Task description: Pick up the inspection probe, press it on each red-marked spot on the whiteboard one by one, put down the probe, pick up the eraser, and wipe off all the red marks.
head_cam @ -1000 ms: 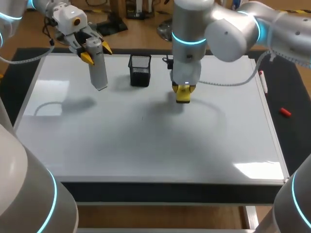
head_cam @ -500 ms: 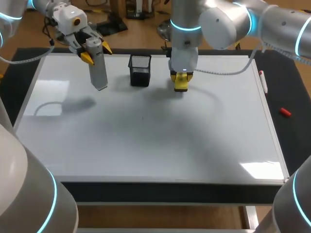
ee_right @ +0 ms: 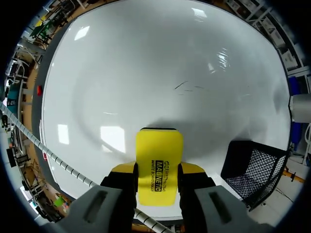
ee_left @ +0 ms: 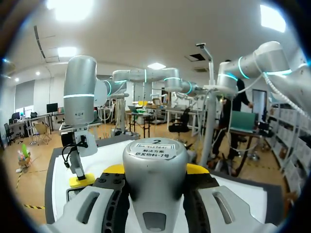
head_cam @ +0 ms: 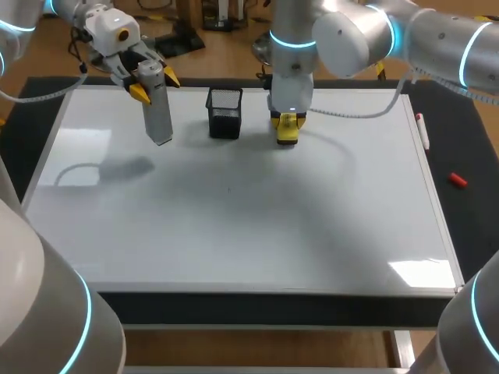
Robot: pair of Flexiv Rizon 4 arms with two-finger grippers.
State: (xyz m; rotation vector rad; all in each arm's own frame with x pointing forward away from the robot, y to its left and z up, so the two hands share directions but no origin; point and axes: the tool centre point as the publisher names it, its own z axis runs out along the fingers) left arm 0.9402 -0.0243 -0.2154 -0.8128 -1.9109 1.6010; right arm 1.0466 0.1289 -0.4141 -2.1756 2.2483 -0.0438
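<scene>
Yellow eraser (head_cam: pixel 287 131) gripped from both sides in right claw (head_cam: pixel 287 123), at far middle of whiteboard (head_cam: pixel 234 226), just beside black mesh basket (head_cam: pixel 224 113); contact with board hard to tell. From right wrist, faint thin strokes (ee_right: pixel 188 86) on board ahead of eraser. Grey inspection probe (head_cam: pixel 158 113) upright in left claw (head_cam: pixel 154 84), fingers closed around it, above board's far left corner, tip clear of surface. Red cap (head_cam: pixel 457 181) on dark desk (head_cam: pixel 475 226) right of board.
</scene>
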